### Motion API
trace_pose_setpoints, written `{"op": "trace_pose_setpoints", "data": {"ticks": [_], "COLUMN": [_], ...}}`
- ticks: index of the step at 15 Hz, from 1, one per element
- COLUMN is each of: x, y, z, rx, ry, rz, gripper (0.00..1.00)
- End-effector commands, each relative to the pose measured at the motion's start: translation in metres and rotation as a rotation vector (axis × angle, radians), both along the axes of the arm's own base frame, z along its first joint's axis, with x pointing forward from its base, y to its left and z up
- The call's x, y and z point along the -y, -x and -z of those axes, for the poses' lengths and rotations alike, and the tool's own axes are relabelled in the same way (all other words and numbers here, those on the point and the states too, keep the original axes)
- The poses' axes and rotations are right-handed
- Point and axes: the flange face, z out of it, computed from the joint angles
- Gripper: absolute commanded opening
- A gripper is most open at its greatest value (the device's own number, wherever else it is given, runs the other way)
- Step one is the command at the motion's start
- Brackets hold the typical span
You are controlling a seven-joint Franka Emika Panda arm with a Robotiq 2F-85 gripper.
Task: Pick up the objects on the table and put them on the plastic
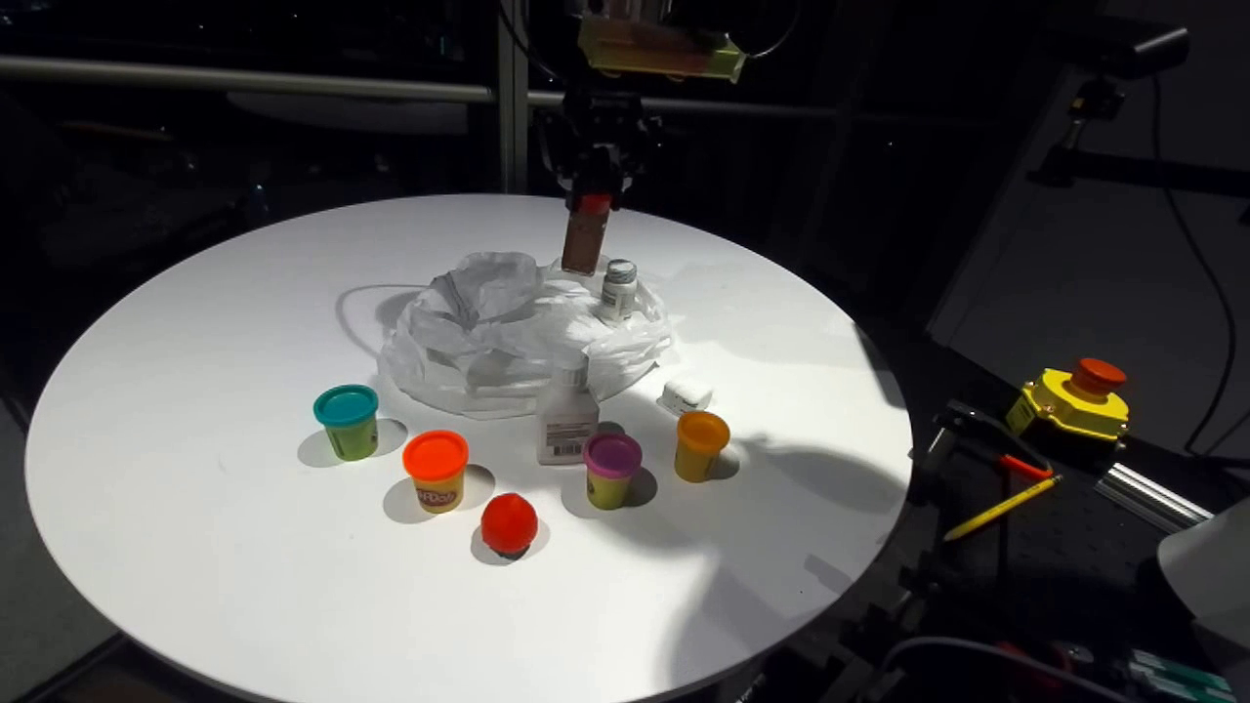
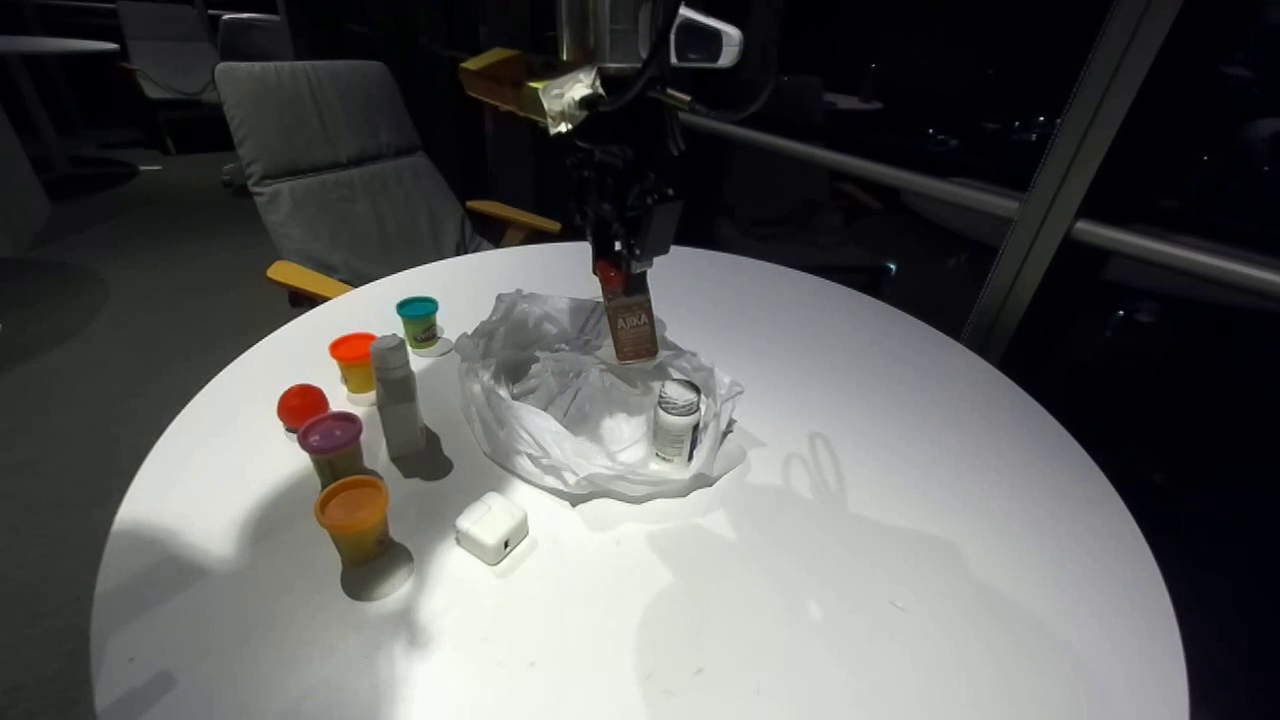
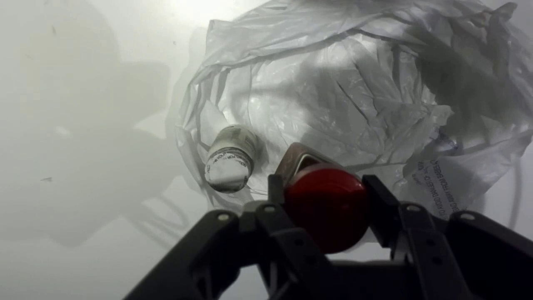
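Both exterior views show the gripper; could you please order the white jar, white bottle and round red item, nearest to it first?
1. White jar: on the plastic, lower than the gripper.
2. White bottle: just off the plastic.
3. Round red item: beyond the white bottle.

Brown bottle (image 2: pixel 632 328) reads "AJIKA", plastic (image 3: pixel 431 187) "AVOID DANGER", a cup (image 1: pixel 437 476) "Doh".
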Motion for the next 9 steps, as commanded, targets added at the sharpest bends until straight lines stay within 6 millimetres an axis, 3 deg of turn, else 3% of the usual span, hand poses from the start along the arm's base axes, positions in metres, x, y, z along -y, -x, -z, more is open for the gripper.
{"op": "trace_pose_setpoints", "data": {"ticks": [1,6,9], "x": [0.004,0.020,0.022], "y": [-0.030,-0.047,-0.055], "z": [0.010,0.058,0.072], "rx": [-0.014,-0.059,-0.045], "ry": [0.012,0.022,0.021], "rz": [0.009,0.036,0.046], "gripper": [0.25,0.25,0.25]}}
